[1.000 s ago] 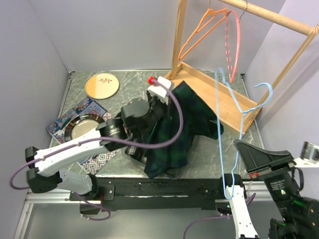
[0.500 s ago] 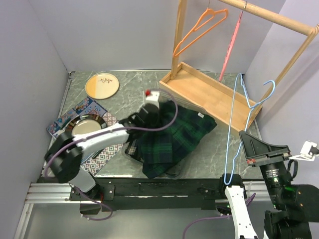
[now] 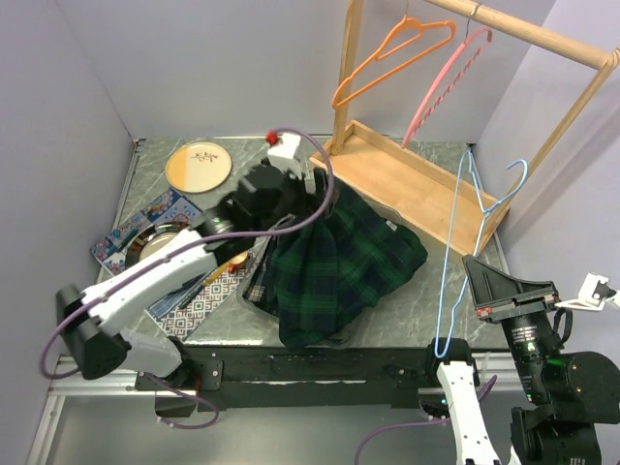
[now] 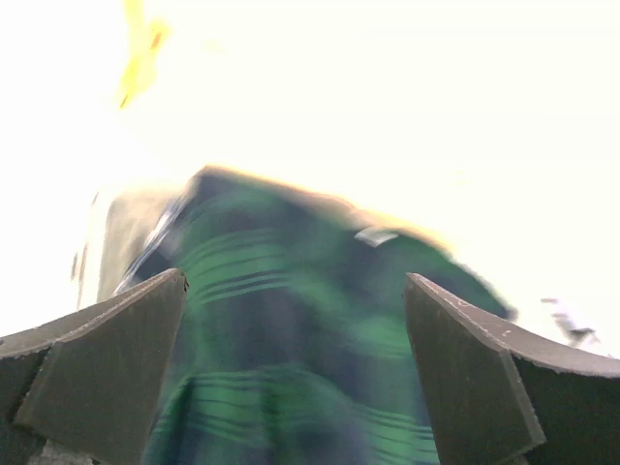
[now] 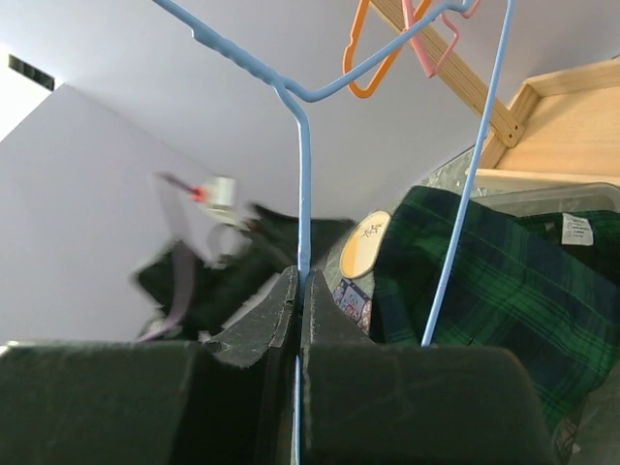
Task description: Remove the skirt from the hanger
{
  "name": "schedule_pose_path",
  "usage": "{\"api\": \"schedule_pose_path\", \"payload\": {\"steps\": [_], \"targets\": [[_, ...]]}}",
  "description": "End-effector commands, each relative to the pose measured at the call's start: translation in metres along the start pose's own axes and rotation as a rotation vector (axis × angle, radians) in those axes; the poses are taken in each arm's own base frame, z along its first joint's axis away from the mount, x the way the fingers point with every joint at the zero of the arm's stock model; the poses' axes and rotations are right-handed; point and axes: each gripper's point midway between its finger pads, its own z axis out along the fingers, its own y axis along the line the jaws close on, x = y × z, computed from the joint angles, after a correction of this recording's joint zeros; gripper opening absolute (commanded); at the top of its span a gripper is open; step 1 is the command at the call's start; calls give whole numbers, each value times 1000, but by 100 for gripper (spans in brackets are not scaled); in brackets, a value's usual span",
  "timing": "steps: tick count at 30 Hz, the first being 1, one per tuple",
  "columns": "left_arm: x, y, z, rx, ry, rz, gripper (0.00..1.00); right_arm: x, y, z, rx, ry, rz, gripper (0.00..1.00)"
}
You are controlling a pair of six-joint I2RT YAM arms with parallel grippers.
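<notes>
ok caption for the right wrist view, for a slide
Right gripper shut on the blue hanger, green plaid skirt lying off it beyond.

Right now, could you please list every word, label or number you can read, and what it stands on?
No text is legible in any view.
White tag on the skirt: print too small to read.
Dark mark on the round plate: too small to tell if it is writing.

Grey table (image 3: 422,291): plate (image 3: 199,167), patterned mat (image 3: 199,312), wooden rack (image 3: 417,189), plaid skirt (image 3: 339,262).
</notes>
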Motion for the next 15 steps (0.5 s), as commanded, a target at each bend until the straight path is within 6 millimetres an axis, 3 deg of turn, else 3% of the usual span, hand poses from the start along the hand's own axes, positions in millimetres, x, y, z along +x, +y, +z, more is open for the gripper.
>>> {"api": "schedule_pose_path", "payload": {"steps": [1,3,4,5,8,10,15], "targets": [[-20,-44,-22,204,12,135,99,-8,9,0,-32,-32,-25,0],[-19,-69,-27,265,10,170,99,-11,11,0,-30,-40,-27,0],[-12,-77,-23,273,15,210,99,-15,16,-4,-40,-51,-32,0],[-6,-101,-29,316,13,239,99,-16,16,-3,-37,-53,-33,0],[16,-139,-30,367,24,323,99,-22,24,-9,-49,-72,-40,0],[36,-156,-25,378,41,346,99,-25,27,-15,-51,-91,-45,0],[81,-173,-11,350,25,406,97,-41,44,-38,-79,-166,-59,0]]}}
